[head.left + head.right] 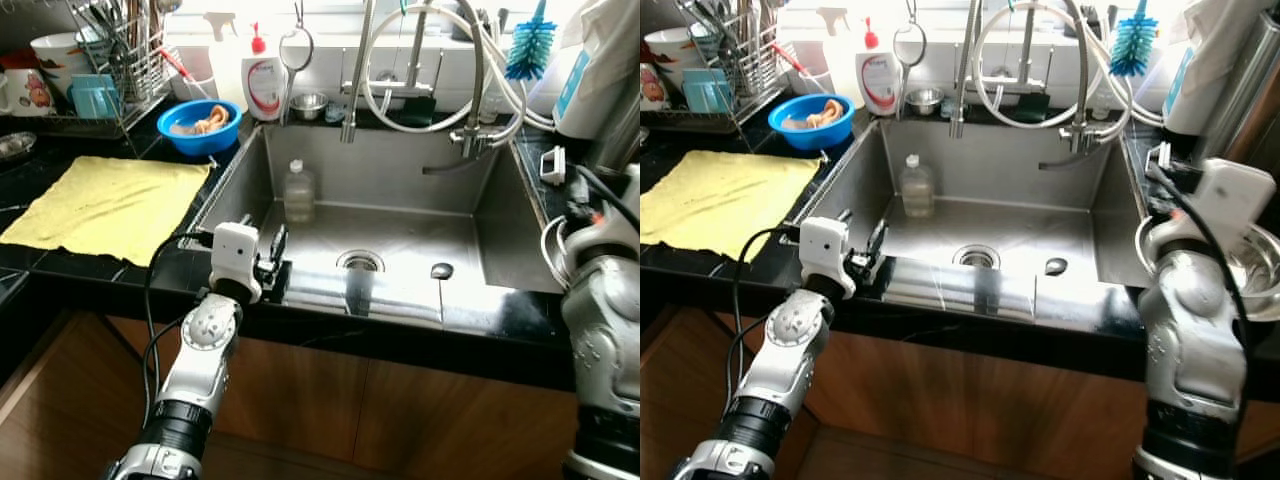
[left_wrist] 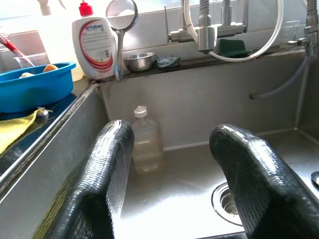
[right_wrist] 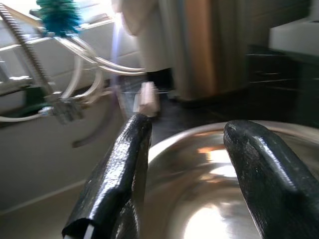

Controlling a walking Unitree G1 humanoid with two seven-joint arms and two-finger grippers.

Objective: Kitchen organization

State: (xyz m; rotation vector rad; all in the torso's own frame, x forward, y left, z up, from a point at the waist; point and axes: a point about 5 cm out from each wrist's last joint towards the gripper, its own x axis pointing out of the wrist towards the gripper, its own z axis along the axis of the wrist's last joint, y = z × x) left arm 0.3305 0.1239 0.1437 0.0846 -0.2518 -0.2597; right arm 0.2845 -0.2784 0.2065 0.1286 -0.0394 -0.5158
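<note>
Stainless-steel sink (image 1: 500,215) as landmark, with the robot standing at its front edge. A clear plastic bottle (image 1: 298,190) stands upright inside the sink, against its back wall and toward its left side; the drain (image 1: 360,261) lies near the sink's middle, with a small stopper (image 1: 441,271) just beside it. The left gripper (image 1: 272,262) hovers at the sink's front left rim, its two fingers (image 2: 102,179) spread apart with nothing between them, and the left wrist view looks along them toward the bottle. The right gripper (image 3: 187,174) hangs over a steel bowl (image 1: 1250,265) on the counter just right of the sink, fingers likewise parted and holding nothing. A yellow cloth (image 1: 110,205) and a blue bowl (image 1: 198,125) sit on the counter left of the sink.

Judged step: an approach, with neither item yet gripped. The left arm seems idle, the steel bowl the right's likely target. A next move would call for reaching for the steel bowl with the right arm, then closing gently, since the bowl may tip.
</note>
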